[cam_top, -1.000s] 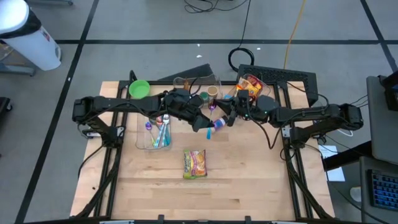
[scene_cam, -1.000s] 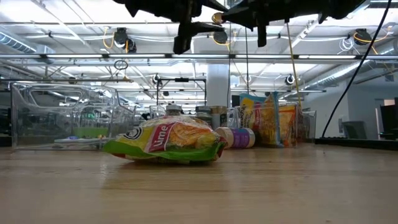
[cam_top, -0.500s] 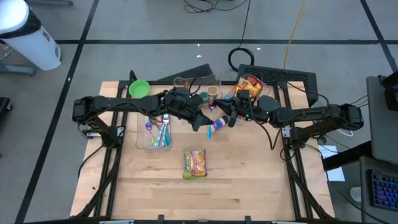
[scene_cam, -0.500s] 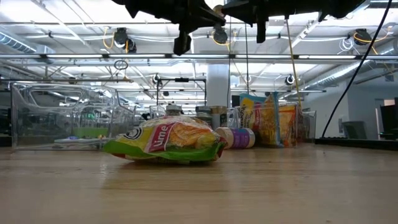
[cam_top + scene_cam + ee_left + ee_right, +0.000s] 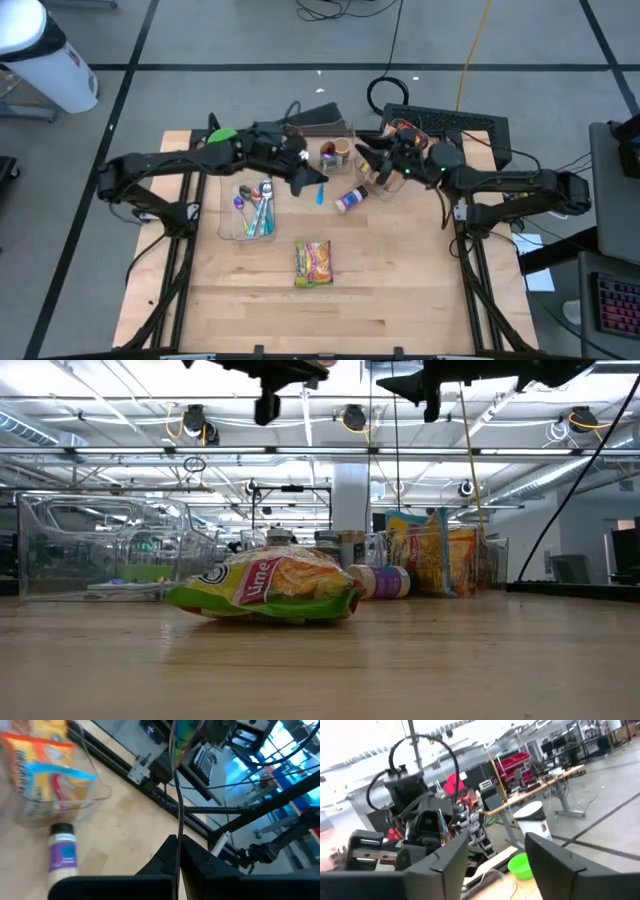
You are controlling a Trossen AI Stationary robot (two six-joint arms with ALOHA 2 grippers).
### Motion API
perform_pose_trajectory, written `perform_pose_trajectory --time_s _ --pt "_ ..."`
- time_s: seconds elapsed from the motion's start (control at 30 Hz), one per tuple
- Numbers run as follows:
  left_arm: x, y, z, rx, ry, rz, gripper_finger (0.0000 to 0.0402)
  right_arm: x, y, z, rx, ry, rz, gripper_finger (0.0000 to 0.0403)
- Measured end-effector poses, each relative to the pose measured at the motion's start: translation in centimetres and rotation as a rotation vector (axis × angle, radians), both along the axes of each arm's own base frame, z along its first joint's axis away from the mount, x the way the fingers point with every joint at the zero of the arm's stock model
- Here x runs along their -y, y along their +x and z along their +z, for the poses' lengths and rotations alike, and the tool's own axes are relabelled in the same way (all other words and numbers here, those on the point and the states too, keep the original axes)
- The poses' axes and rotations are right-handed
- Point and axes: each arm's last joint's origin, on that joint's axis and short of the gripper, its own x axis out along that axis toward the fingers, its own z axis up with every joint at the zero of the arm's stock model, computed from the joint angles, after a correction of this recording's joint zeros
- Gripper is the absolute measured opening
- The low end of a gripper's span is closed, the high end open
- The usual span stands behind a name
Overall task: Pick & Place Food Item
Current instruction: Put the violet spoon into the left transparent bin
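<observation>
Two dark arms hang raised over the wooden desk (image 5: 400, 290), meeting near its far middle. Left gripper (image 5: 312, 178) has its fingers clenched together on nothing, to the right of the clear utensil tray (image 5: 228, 226). Right gripper (image 5: 367, 155) has its fingers spread apart and empty, over the clear bin of snack bags (image 5: 397, 134). On the bare desk, the lime-flavoured snack packet (image 5: 313, 262) lies flat nearer the front edge, well apart from both grippers. A small purple-labelled bottle (image 5: 350, 199) lies tipped between the packet and the bin.
</observation>
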Motion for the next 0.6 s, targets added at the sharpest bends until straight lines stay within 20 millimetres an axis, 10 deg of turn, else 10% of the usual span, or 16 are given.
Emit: perform_pose_trajectory --time_s 0.6 --pt "0.8 -16.6 4.0 -0.35 0.002 0.394 0.0003 0.6 -1.4 0.0 -0.08 0.043 -0.027 0.023"
